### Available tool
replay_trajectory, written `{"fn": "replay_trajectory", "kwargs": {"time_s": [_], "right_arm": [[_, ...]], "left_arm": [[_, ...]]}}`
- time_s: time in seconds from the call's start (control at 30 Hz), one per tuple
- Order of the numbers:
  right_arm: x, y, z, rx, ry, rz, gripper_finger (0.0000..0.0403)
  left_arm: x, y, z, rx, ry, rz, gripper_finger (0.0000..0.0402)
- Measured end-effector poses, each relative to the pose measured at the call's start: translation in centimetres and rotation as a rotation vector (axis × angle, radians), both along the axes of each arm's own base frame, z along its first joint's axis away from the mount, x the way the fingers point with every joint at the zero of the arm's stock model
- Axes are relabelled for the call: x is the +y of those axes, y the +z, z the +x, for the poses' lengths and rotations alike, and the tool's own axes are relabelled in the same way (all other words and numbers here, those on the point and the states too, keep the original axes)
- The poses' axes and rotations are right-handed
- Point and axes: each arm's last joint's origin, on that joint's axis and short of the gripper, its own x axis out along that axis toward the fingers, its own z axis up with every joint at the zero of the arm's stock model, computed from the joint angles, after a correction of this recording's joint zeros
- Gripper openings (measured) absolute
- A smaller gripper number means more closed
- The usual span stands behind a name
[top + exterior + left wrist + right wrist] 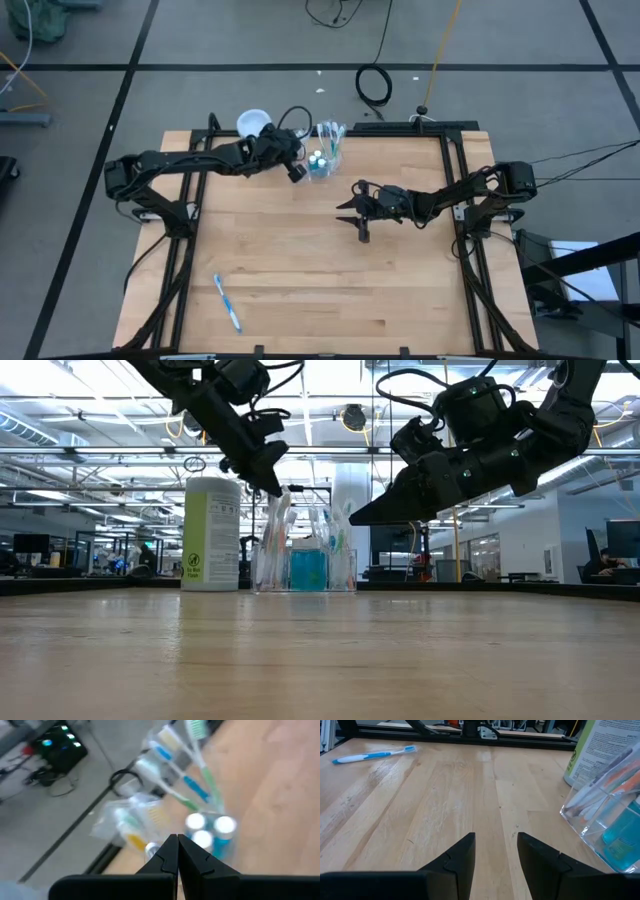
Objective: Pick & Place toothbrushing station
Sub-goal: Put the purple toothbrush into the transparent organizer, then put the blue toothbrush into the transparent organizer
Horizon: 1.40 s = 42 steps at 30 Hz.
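Canister point(212, 533) beside station point(305, 565) — toothbrush point(227, 302) apart.

Left gripper point(177, 851): fingers pressed together, tips touching, nothing between. Right gripper point(496, 851): fingers parted, gap empty, held aloft.

We see a wooden table point(320, 280) carrying the clear toothbrushing station point(326, 152) at its far edge, a green canister point(254, 124) beside it, not quite touching, and a blue toothbrush point(227, 303) lying near the front-left corner.
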Motion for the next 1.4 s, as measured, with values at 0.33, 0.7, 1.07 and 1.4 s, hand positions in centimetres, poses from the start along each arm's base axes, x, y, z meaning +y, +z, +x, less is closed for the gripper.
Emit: {"fn": "replay_trajectory", "kwargs": {"time_s": [0.33, 0.7, 1.07, 1.4], "right_arm": [[0.0, 0.0, 0.0, 0.004, -0.003, 0.01, 0.0141], [0.1, -0.1, 0.0, 0.008, -0.008, 0.034, 0.0141], [0.1, -0.2, -0.1, 0.018, -0.027, 0.095, 0.0141], [0.1, -0.7, -0.3, 0.075, -0.055, 0.171, 0.0141]], "left_arm": [[-0.4, -0.2, 0.0, 0.052, -0.035, 0.018, 0.0004], [-0.5, -0.2, 0.1, 0.021, -0.01, -0.006, 0.0111], [-4.5, 4.2, -1.0, 0.091, -0.145, -0.159, 0.0158], [-11.2, 3.4, -5.8, 0.608, -0.342, -0.666, 0.0159]]}}
